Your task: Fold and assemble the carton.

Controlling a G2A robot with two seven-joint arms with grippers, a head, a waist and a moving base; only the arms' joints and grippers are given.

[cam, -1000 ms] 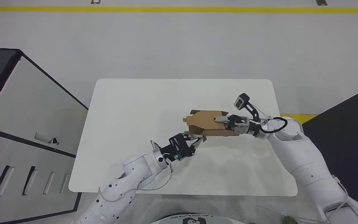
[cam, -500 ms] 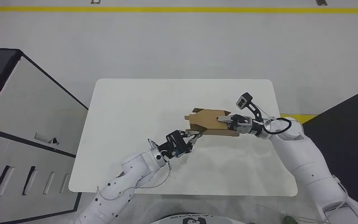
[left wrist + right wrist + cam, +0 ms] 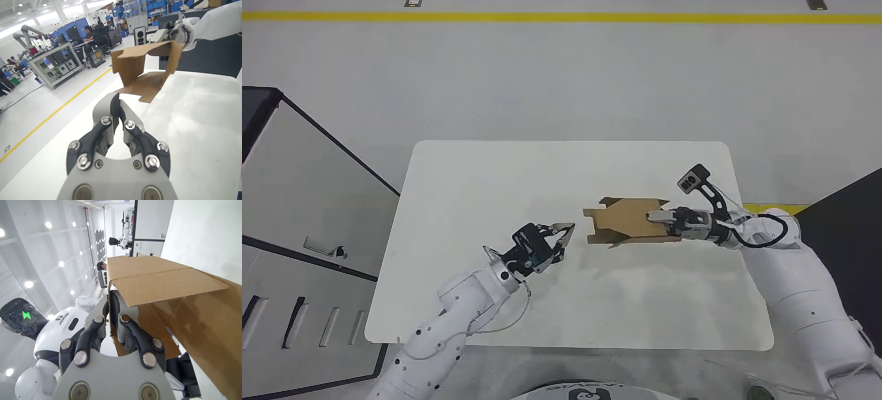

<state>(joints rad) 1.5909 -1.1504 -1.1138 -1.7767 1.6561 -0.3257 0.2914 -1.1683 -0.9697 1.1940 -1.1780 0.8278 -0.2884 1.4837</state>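
A brown cardboard carton [image 3: 627,220], partly opened with loose flaps, hangs just above the white table [image 3: 492,180] at centre right. My right gripper [image 3: 657,217] is shut on the right-hand end of its top panel; the right wrist view shows the cardboard edge [image 3: 170,285] pinched between the fingers [image 3: 114,306]. My left gripper [image 3: 560,232] sits to the left of the carton, a short gap away, touching nothing. In the left wrist view its fingers [image 3: 115,106] are shut and empty, and the carton [image 3: 132,70] stands beyond them with its open end facing them.
A grey cabinet [image 3: 292,200] stands off the table's left edge and a dark unit [image 3: 852,230] off its right edge. The table's left half and front are bare. A yellow floor line [image 3: 562,16] runs behind.
My left gripper has drawn back to the left, away from the carton's lower-left flap. The right gripper has shifted the carton slightly to the right.
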